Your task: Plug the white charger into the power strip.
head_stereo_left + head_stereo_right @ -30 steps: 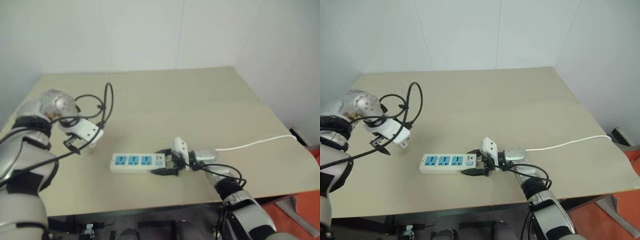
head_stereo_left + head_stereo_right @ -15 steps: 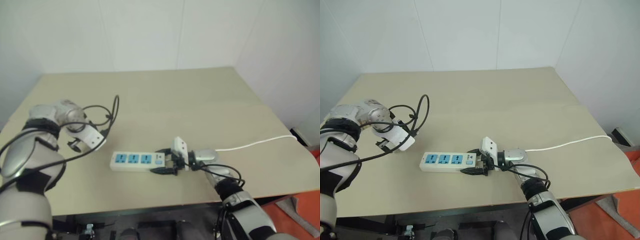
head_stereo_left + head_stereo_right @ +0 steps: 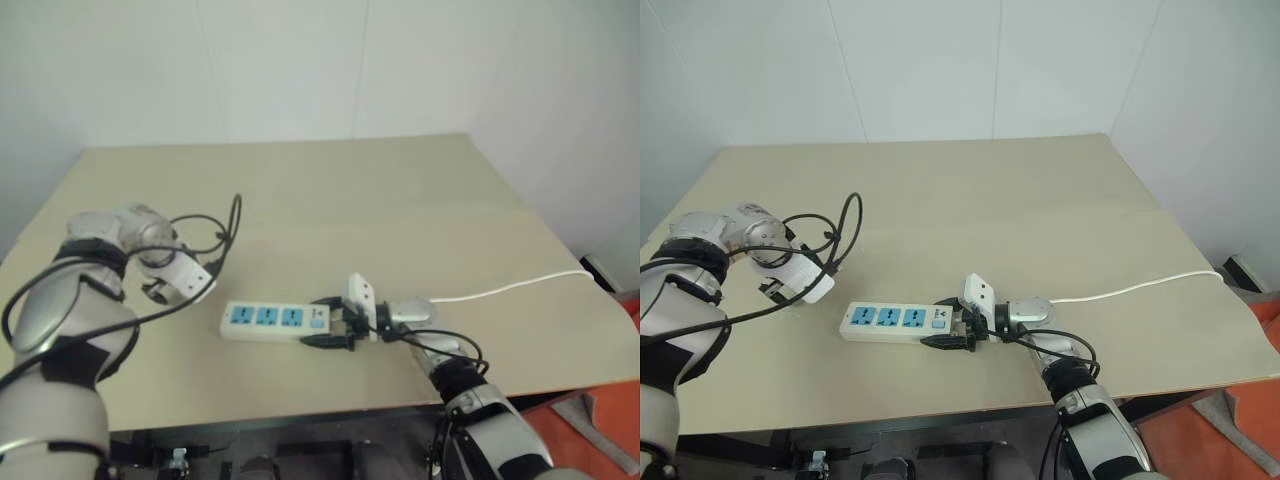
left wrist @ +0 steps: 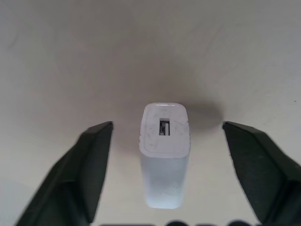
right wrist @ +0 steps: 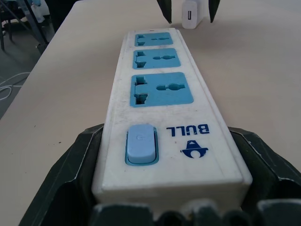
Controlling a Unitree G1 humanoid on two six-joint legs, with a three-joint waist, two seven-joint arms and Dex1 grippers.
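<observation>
both pincer fingers (image 4: 91,160) clear of charger (image 4: 164,150)

White power strip (image 5: 164,117) with 3 blue socket faces; plain white charger (image 4: 164,150); beige desk (image 3: 1020,200); black fingers (image 4: 89,165)

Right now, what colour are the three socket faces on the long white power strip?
Blue. The socket faces on the long white power strip show best in the right wrist view.
</observation>
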